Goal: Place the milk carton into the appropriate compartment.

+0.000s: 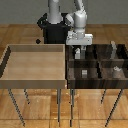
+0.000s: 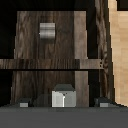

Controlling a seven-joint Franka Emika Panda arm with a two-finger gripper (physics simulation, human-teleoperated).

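The milk carton (image 2: 63, 96), a small pale grey box with a peaked top, stands between the fingertips (image 2: 22, 104) of my gripper (image 2: 62, 104). The jaws are wide apart, with a gap on each side of the carton, so the gripper is open. In the exterior view my gripper (image 1: 78, 51) hangs low over the far cell at the exterior view's left of the dark brown striped bin (image 1: 97, 61). That compartment (image 1: 89, 53) holds the carton, and its wooden floor (image 2: 35, 85) shows around it.
A small squat grey cube (image 1: 84, 73) (image 2: 47, 31) sits in the near cell beyond the divider (image 2: 50, 64). A taller slim grey block (image 1: 113, 48) and another small grey piece (image 1: 116, 70) occupy the other two cells. A large light tan tray (image 1: 35, 62) adjoins the bin.
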